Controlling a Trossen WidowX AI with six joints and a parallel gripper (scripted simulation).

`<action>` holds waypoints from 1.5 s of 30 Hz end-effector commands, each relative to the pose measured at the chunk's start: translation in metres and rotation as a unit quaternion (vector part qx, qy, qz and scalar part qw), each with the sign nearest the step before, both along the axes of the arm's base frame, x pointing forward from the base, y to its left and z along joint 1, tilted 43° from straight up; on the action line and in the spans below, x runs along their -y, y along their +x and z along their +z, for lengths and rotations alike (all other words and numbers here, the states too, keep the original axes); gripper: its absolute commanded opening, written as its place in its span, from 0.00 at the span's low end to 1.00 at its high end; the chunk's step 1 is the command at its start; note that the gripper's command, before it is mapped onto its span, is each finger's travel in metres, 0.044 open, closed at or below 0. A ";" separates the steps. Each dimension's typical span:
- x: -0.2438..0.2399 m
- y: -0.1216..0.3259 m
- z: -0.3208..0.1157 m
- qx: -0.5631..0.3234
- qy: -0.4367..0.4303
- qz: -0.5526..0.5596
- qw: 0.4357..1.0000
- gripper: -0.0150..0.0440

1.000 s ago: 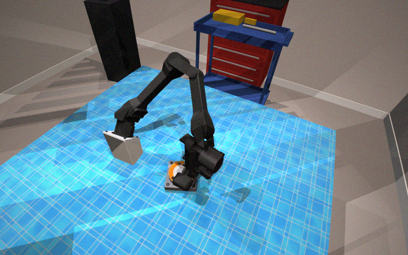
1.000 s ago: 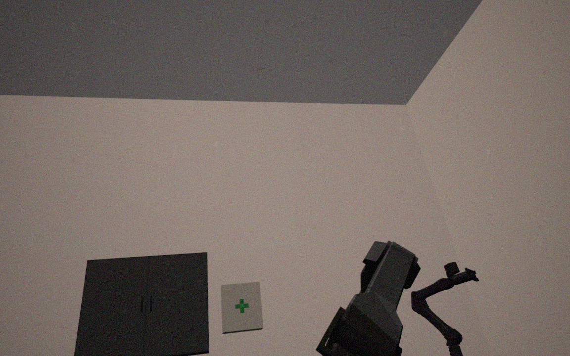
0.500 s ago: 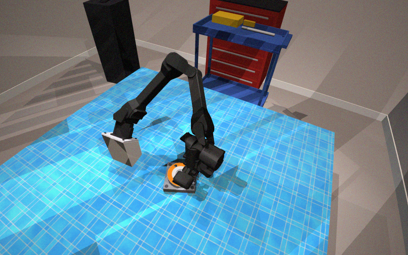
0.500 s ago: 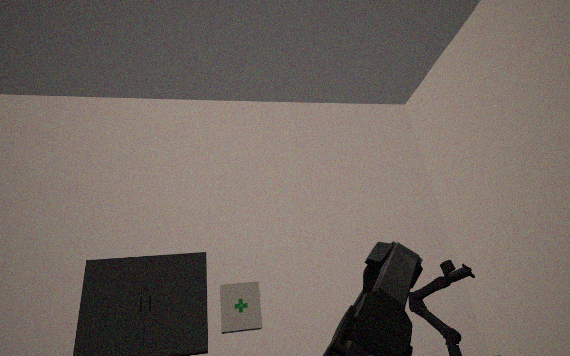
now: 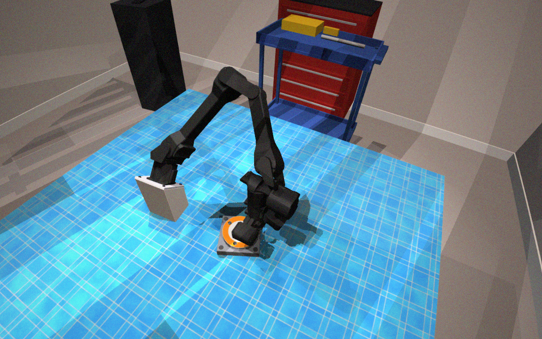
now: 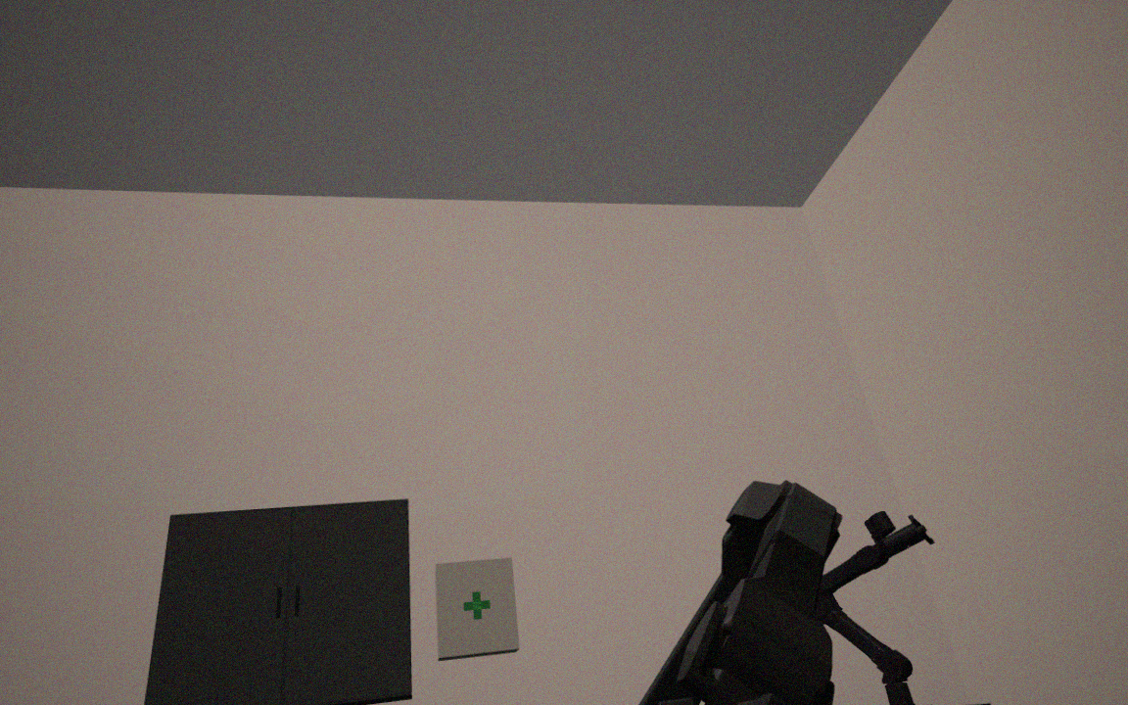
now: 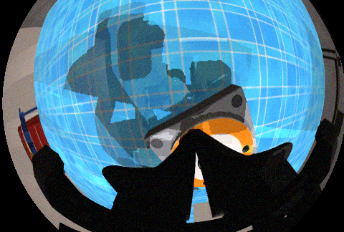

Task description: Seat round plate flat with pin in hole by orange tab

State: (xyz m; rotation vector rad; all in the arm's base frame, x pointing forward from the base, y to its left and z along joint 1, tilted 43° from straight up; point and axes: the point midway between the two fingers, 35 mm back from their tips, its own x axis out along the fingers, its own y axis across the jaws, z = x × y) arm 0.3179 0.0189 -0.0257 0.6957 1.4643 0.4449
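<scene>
One hand (image 5: 239, 231), fingers closed on nothing, is hanging low over the orange round plate (image 5: 226, 233); the grey base (image 5: 237, 250) is lying beneath.

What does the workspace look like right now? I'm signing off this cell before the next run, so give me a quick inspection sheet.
Surface: blue plaid tabletop above a grey-brown floor.
Job's things: orange round plate on the grey square base; a small dark hole shows near its rim; pin not visible.
Clutter: nothing seen on the tabletop besides the arm's pedestal.
Gripper: gripper shut, holding nothing, tips over the plate; contact cannot be told.
Cables: nothing seen.
Surroundings: blue cart with yellow box, red tool chest, black cabinet, first-aid sign.
</scene>
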 end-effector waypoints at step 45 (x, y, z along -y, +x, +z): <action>-0.024 -0.043 0.021 -0.006 0.005 0.002 1.000 0.25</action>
